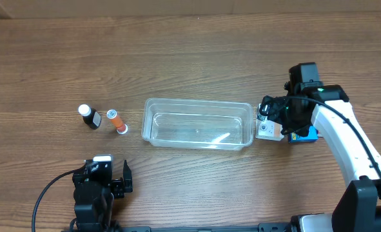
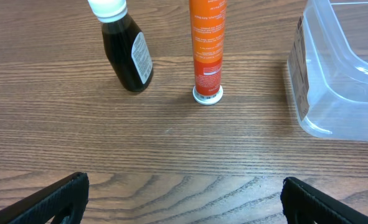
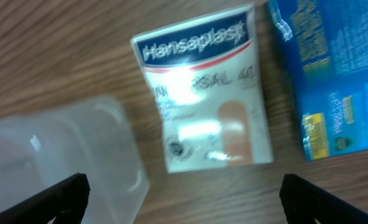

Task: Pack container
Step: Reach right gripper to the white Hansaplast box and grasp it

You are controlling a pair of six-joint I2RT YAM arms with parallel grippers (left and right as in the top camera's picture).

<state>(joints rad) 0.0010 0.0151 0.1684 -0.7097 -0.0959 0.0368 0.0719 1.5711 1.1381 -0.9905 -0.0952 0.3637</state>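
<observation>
The clear plastic container (image 1: 198, 123) lies empty in the middle of the table; its corner shows in the left wrist view (image 2: 333, 81) and the right wrist view (image 3: 53, 155). A white Hansaplast box (image 3: 205, 93) lies flat by its right end (image 1: 267, 130), with a blue box (image 3: 324, 68) beside it (image 1: 306, 135). My right gripper (image 1: 274, 116) is open and empty, hovering over the white box (image 3: 184, 199). A dark bottle with a white cap (image 1: 90, 117) (image 2: 126, 53) and an orange tube (image 1: 118, 121) (image 2: 207, 50) stand left of the container. My left gripper (image 2: 184, 202) is open and empty near the front edge (image 1: 103, 180).
The wood-grain table (image 1: 190, 58) carries only one other small item in view, just right of the blue box. The right arm's white link (image 1: 345, 142) reaches in from the lower right corner.
</observation>
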